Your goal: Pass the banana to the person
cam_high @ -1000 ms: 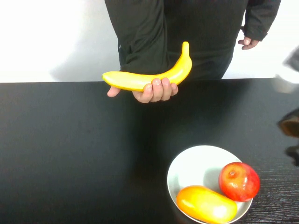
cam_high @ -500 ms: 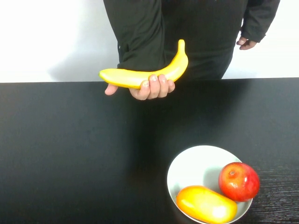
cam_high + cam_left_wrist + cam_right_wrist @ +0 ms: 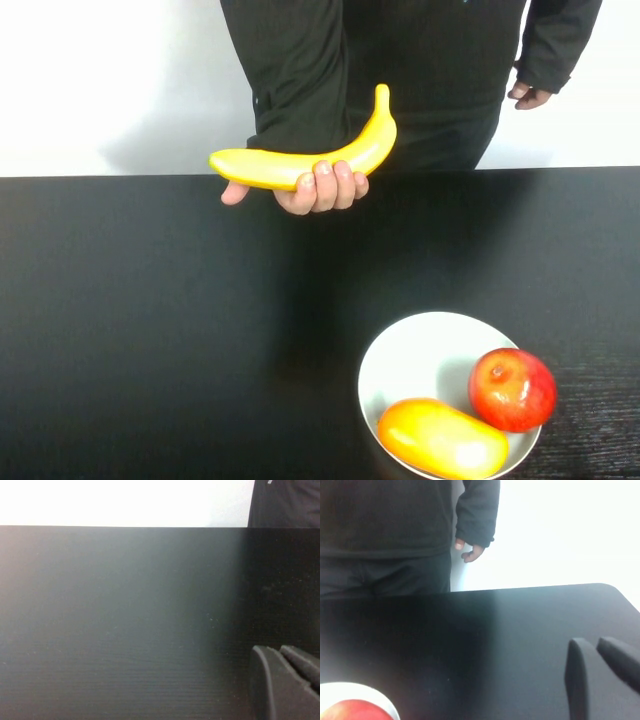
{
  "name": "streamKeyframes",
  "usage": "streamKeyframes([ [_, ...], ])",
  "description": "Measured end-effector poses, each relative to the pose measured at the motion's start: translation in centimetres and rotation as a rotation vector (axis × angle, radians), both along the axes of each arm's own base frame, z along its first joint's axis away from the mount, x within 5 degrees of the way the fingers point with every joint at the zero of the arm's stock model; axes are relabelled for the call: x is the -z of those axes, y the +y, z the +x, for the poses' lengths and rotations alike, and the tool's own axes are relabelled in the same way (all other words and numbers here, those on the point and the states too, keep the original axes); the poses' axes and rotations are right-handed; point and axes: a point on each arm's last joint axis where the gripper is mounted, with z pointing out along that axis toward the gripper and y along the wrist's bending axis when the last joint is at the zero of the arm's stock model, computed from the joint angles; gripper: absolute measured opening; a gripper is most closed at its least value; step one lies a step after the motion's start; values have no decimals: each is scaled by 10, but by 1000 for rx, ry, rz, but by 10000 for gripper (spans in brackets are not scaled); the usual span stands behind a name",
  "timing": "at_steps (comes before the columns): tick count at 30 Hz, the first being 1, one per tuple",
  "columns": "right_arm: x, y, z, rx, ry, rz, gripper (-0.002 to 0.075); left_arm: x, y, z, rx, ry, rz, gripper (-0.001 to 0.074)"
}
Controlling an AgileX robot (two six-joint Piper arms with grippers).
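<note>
The banana [image 3: 305, 165] was no longer yours to reach for: it lay in the person's hand [image 3: 312, 188] at the far edge of the table [image 3: 160, 320], long axis running across the table with the stem tip raised toward your right. The person [image 3: 400, 70] stood behind that edge, the other hand [image 3: 528, 95] hanging at the side.

Neither arm showed in the high view. Your left gripper [image 3: 287, 685] hung low over bare tabletop on the left side; your right gripper [image 3: 600, 677] hung over the table near the plate [image 3: 415, 360]. You could not tell from these views how wide either stood, and neither held anything visible.

I judged the handover done; neither arm had a move left toward the fruit.

The surface was matte black, the 1 plate holding an apple [image 3: 512, 388] and a mango [image 3: 440, 437].
</note>
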Motion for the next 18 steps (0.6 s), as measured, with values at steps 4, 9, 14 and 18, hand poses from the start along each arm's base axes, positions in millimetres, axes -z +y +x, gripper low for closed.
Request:
streamKeyframes([
  [4, -1, 0, 0, 2, -10, 18, -8, 0, 0, 0, 0, 0, 0, -4],
  [9, 1, 0, 0, 7, 0, 27, -9, 0, 0, 0, 0, 0, 0, -4],
  [14, 13, -3, -3, 45, 133, 49, -9, 0, 0, 0, 0, 0, 0, -4],
  [18, 18, -3, -4, 17, 190, -71, -9, 0, 0, 0, 0, 0, 0, -4],
])
